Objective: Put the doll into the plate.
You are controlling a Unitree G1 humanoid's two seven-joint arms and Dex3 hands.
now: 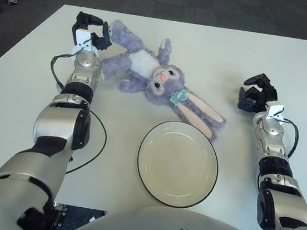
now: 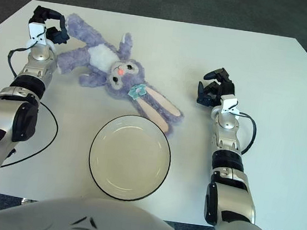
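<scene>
A purple plush bunny doll (image 1: 148, 69) with a white belly lies flat on the white table, its long ears reaching toward the plate's far rim. The round white plate (image 1: 140, 159) with a dark rim sits near the front, with nothing in it. My left hand (image 1: 96, 29) is at the doll's far-left foot, its nearly closed fingers just left of the foot and touching the fur. My right hand (image 1: 252, 92) hangs idle to the right of the doll's ears, fingers loosely curled and holding nothing.
A black cable (image 1: 97, 142) loops over the table (image 1: 251, 48) beside my left forearm. Dark carpet lies beyond the table's far edge. The far edge runs just behind the doll's foot and my left hand.
</scene>
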